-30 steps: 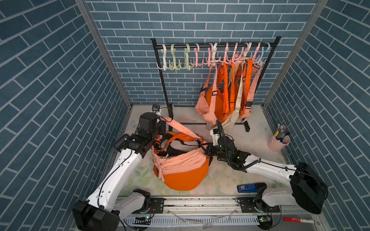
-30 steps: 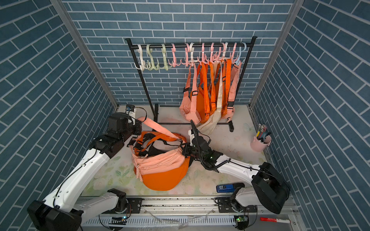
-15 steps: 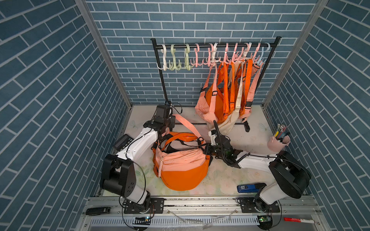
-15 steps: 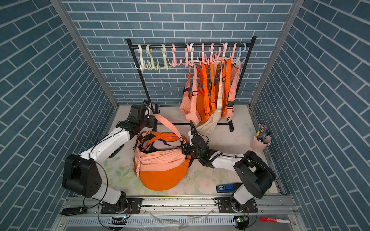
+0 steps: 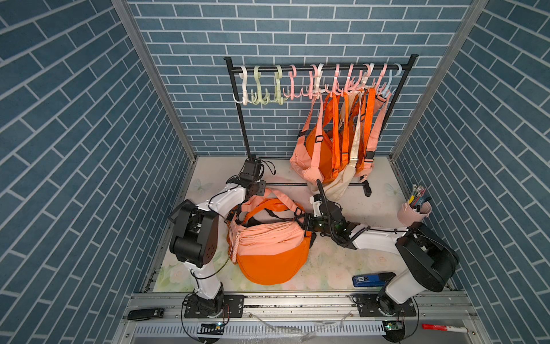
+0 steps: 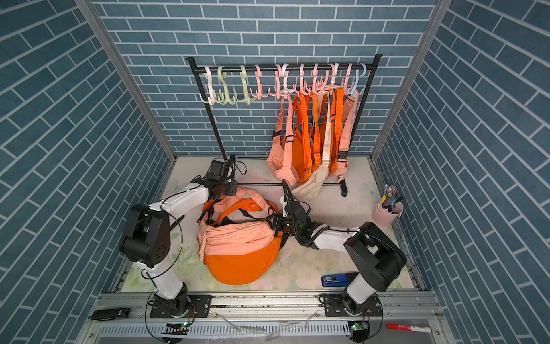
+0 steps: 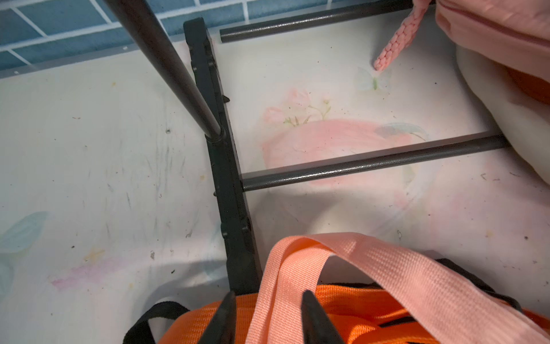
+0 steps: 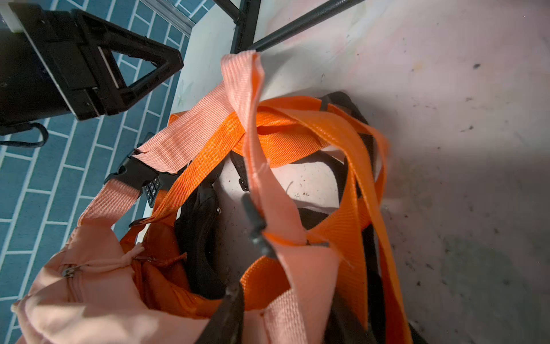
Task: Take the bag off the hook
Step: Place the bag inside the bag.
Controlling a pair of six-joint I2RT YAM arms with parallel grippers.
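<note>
Remote station, both top views: the peach-and-orange bag [image 5: 268, 250] [image 6: 238, 250] is lying off the rack on the floral table [image 5: 357, 262], sitting at about 6 o'clock from the table's centre, between the two arms. Its straps are piling up loosely at its 12 o'clock side.

I am watching the left gripper [image 5: 258, 193] hovering at the bag's 11 o'clock, just beside the rack's foot [image 7: 226, 166]. In the left wrist view the left gripper [image 7: 268, 293] is standing with its jaws parted, and the peach strap [image 7: 387, 268] is running flat between the fingers [image 7: 227, 312] without being squeezed.

The right gripper [image 5: 306, 222] [image 6: 272, 222] is pressing in at the bag's 2 o'clock end. In the right wrist view both fingers are showing among the straps – those jaws are parted, not clamped on anything.

At 12 o'clock the black rack [image 5: 315, 68] is carrying a row of pastel hooks [image 5: 262, 89]; those toward its 9 o'clock end are hanging bare, while a cluster of other bags [image 5: 327, 149] is dangling from the 3 o'clock end. A pink cup of pens [image 5: 413, 213] is standing at the table's 3 o'clock edge, and a blue box-shaped item [image 5: 369, 280] is lying at 5 o'clock.
</note>
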